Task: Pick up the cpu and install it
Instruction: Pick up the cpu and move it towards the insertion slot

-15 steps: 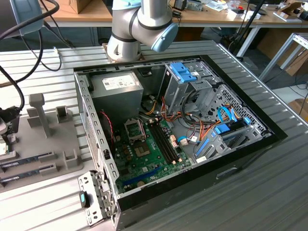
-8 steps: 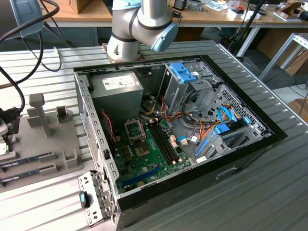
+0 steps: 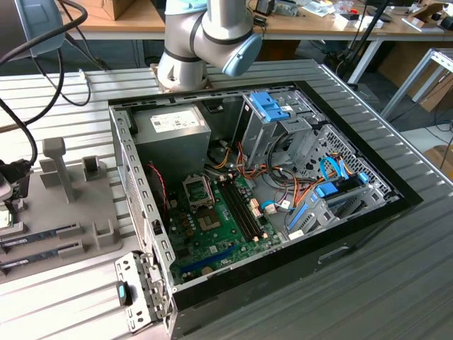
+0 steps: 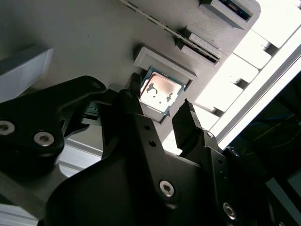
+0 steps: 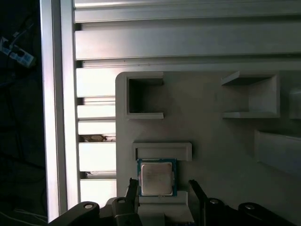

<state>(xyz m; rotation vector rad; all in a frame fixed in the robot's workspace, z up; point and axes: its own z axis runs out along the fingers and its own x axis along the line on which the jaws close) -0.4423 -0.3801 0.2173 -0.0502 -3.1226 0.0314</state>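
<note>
Pincer of the arm hangs open, with one finger on each side of the cpu. I cannot tell if they touch it. The cpu lies flat in a square pocket of the grey holder, which sits on the ribbed tabletop beside the open computer case.

The chip lies in a shallow seat of the grey tray, where a raised lip walls one edge and two opposite sides lie open, flanked by the spread fingers of the gripper.
</note>
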